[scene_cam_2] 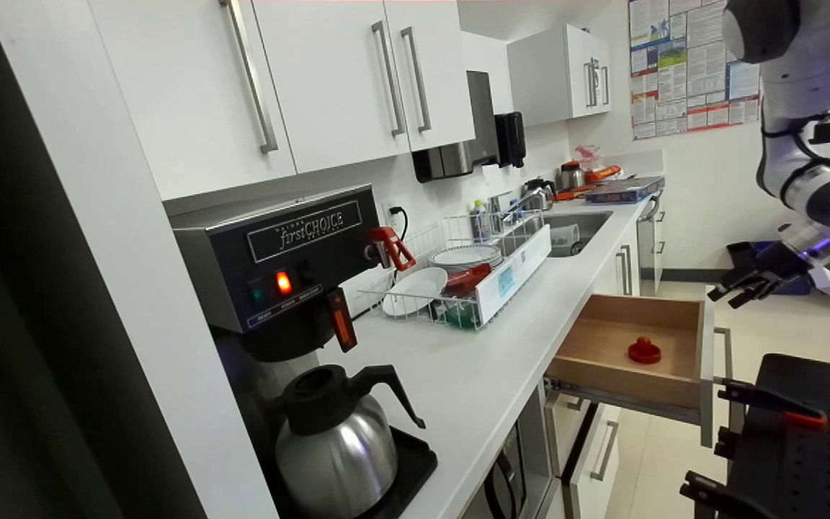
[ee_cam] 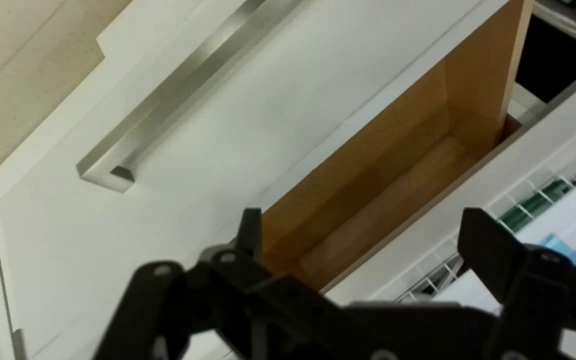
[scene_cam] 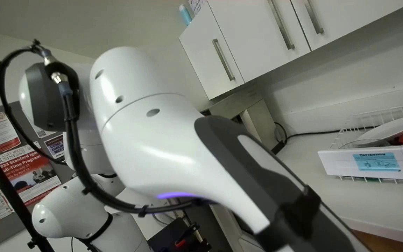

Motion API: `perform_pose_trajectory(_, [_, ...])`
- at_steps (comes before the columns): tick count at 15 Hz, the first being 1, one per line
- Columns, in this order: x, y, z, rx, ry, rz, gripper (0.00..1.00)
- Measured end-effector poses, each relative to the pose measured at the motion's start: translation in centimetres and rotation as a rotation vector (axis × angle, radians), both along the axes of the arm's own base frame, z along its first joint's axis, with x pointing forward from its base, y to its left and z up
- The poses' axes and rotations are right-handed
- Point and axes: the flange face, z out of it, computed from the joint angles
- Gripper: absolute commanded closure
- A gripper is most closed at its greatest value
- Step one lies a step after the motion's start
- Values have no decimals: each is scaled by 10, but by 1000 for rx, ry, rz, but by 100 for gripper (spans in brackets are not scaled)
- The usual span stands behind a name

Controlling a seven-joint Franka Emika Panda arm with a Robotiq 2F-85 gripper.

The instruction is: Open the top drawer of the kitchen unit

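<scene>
The kitchen unit has a pale worktop and white fronts; its worktop also shows in an exterior view and the wrist view. Its top drawer stands pulled well out, with a wooden inside and a round red object in it. In the wrist view the drawer's white front and steel bar handle show. My gripper is beyond the drawer front, apart from the handle. In the wrist view the gripper has its fingers wide apart with nothing between them.
A black perforated table with clamps stands close to the drawer front. A dish rack, a coffee machine and a steel pot are on the worktop. Wall cupboards hang above. Several lower fronts are below the drawer.
</scene>
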Motion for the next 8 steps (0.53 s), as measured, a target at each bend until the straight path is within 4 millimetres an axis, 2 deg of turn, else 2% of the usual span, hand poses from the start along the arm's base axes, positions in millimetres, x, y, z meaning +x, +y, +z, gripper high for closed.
perform_pose_trajectory(4, [37, 55, 12, -157, 61, 92, 0])
perform_pose_trajectory(8, [62, 94, 44, -328, 41, 188, 0])
